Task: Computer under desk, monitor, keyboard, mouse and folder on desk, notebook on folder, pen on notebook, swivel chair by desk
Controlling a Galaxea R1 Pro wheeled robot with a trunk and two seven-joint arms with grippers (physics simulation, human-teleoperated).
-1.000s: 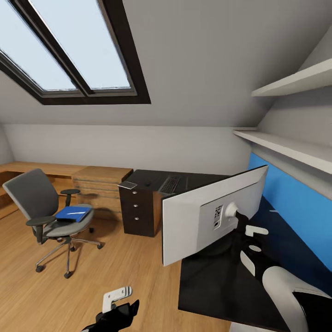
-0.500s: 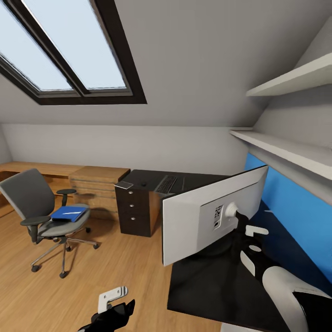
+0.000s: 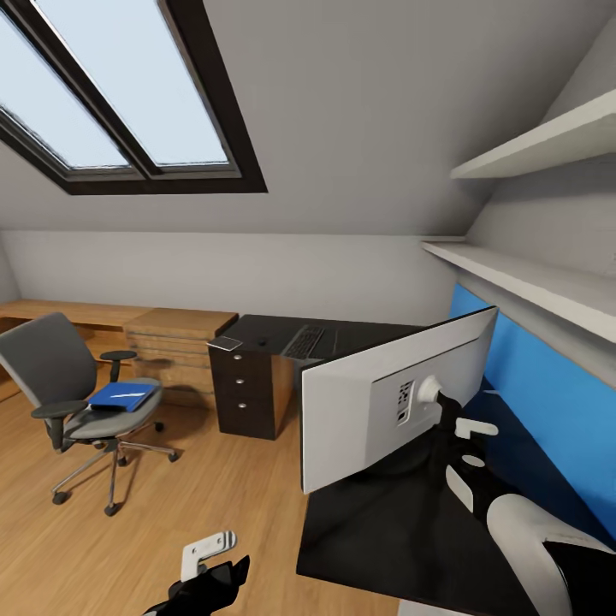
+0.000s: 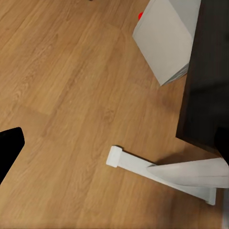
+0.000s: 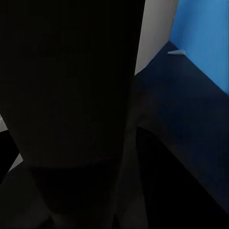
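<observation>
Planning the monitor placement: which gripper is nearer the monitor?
Right. The right gripper is at the stand behind the monitor; the left gripper hangs low over the floor, apart.

The monitor (image 3: pixel 385 398) is held tilted over the near part of the table (image 3: pixel 376 530) by the right gripper, its pale back blocking the way over the top from the near side; the right arm's tool sits at its stand, hidden behind dark parts. Past it, the far table stretch by the keyboard (image 3: pixel 304 342) is open. 2 wall shelves (image 3: pixel 530 274) overhang the table's right side. Open wooden floor (image 3: pixel 214 479) lies between the table and the swivel chair (image 3: pixel 81 402). Under the table, the computer (image 4: pixel 167 38) and the white pedestal leg (image 4: pixel 162 171) take up room.
</observation>
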